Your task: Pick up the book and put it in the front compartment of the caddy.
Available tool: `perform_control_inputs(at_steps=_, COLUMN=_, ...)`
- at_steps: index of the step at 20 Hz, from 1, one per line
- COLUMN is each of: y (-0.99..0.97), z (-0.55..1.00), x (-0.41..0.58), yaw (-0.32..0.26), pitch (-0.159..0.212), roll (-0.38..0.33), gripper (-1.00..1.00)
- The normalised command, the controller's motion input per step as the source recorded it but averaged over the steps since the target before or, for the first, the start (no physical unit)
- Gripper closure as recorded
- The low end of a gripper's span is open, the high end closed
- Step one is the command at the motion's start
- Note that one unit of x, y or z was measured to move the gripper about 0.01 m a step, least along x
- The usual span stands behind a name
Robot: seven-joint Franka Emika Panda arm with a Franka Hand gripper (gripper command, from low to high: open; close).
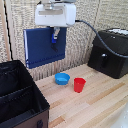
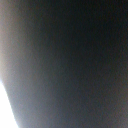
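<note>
A thin dark-blue book (image 1: 44, 46) hangs upright in the air above the wooden table, well clear of its surface. My gripper (image 1: 55, 36) comes down from the white wrist onto the book's upper right part and is shut on it; one finger shows in front of the cover. The black fabric caddy (image 1: 20, 97) stands at the exterior view's lower left, its dividers showing, and lies below and to the left of the book. A dark blurred surface (image 2: 70, 60), too close to identify, fills the wrist view.
A round blue bowl (image 1: 62, 78) and a red cup (image 1: 79, 84) sit on the table (image 1: 100, 105) just below the book's right side. A black hard-shelled box (image 1: 111, 51) stands at the exterior view's right, with the arm's cable passing in front of it.
</note>
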Motion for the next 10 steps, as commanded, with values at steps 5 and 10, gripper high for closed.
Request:
perform_control_inputs(at_steps=5, y=0.85, z=0.44, x=0.065, yaw=-0.059, pitch=0.004, roll=-0.014, gripper=1.0)
perform_control_inputs(at_steps=10, y=0.85, z=0.4, x=0.033, yaw=-0.054, pitch=0.021, roll=-0.012, gripper=1.0)
